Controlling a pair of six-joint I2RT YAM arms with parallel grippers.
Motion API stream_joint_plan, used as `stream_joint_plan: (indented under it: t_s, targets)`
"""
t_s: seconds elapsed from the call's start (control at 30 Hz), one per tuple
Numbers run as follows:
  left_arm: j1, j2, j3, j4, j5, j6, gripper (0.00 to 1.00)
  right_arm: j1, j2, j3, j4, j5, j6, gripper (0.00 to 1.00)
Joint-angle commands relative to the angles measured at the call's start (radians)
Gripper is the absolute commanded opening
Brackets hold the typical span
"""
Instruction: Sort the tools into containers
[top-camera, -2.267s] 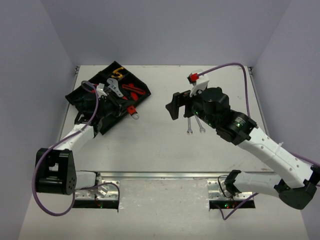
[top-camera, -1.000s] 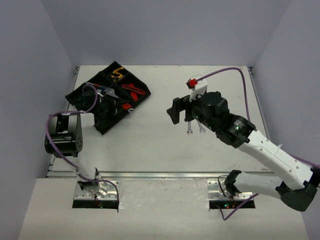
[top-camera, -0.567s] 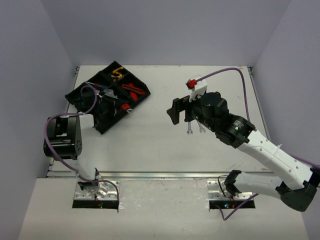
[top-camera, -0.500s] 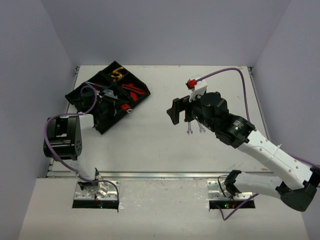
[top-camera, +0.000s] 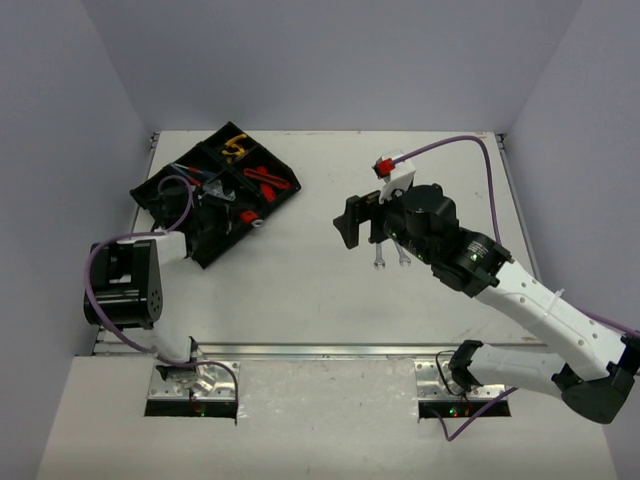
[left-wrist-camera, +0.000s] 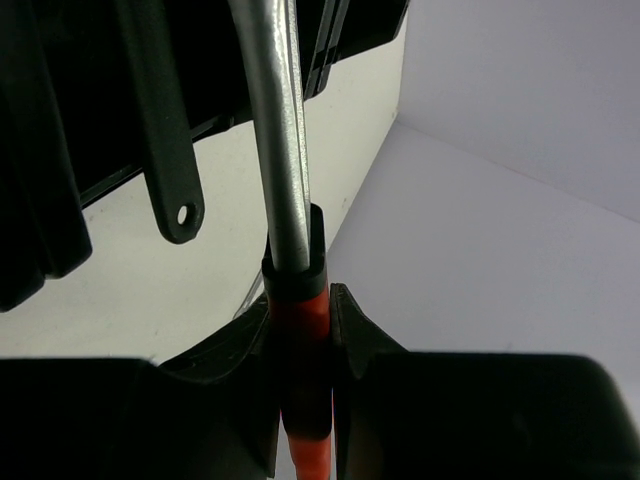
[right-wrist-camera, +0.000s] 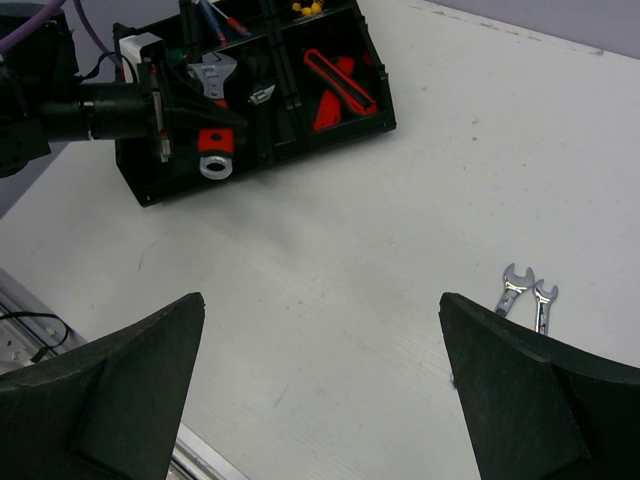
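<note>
My left gripper (left-wrist-camera: 298, 300) is shut on the red handle of an adjustable wrench (left-wrist-camera: 300, 335), whose silver shaft runs up toward the black tray (left-wrist-camera: 350, 30). From above, the left gripper (top-camera: 236, 212) holds this wrench (top-camera: 250, 216) at the near right edge of the divided tray (top-camera: 146, 200). The compartments hold yellow pliers (top-camera: 235, 147), red utility knives (top-camera: 268, 180) and screwdrivers (top-camera: 195, 172). My right gripper (top-camera: 352, 220) hangs open and empty over the table. Two silver spanners (top-camera: 380, 262) (top-camera: 403, 258) lie beside it on the table.
The right wrist view shows the tray (right-wrist-camera: 340, 135) at the top left and the spanners (right-wrist-camera: 513, 290) at the right. A metal rail (top-camera: 320, 350) edges the table's near side. Grey walls close in at the back and on both sides.
The left gripper has moved down, and the held wrench has shifted slightly left over the tray. The right arm has not moved.
</note>
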Motion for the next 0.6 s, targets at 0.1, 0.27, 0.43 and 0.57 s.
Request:
stream_joint_plan:
  t_s: [0.1,0.27,0.43,0.57]
  targets:
    - [-0.009,-0.103,0.003,0.14,-0.017,-0.078,0.0,-0.002,-0.019,-0.001,0.043,0.01,-0.012,0.99]
    - [-0.015,-0.182,-0.04,0.119,-0.077,-0.125,0.0,-0.002,-0.026,-0.006,0.042,0.025,-0.018,0.99]
    - [-0.022,-0.196,-0.013,0.098,-0.068,-0.15,0.0,-0.004,-0.033,-0.01,0.044,0.033,-0.018,0.99]
    - [-0.028,-0.163,0.029,0.098,-0.034,-0.195,0.0,-0.007,-0.044,-0.015,0.042,0.037,-0.019,0.99]
